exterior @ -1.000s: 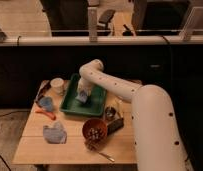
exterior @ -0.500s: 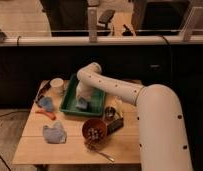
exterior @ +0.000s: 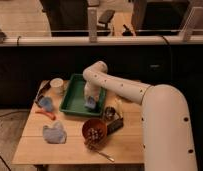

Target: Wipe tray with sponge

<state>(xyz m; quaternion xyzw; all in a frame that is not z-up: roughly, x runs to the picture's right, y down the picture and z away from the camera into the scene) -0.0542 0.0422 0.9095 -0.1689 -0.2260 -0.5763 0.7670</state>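
A green tray (exterior: 71,98) sits at the back middle of the wooden table. My white arm reaches over it from the right. My gripper (exterior: 90,101) points down into the tray's right part, holding a light blue sponge (exterior: 90,103). The arm hides part of the tray's right side.
A white cup (exterior: 57,85) stands left of the tray. A blue item (exterior: 45,103) and an orange tool (exterior: 46,114) lie at the left. A crumpled blue cloth (exterior: 54,134) lies front left. A brown bowl (exterior: 94,131) and a small dark box (exterior: 112,120) stand in front of the tray.
The gripper with the sponge has shifted slightly toward the tray's front right. The other objects have not moved.
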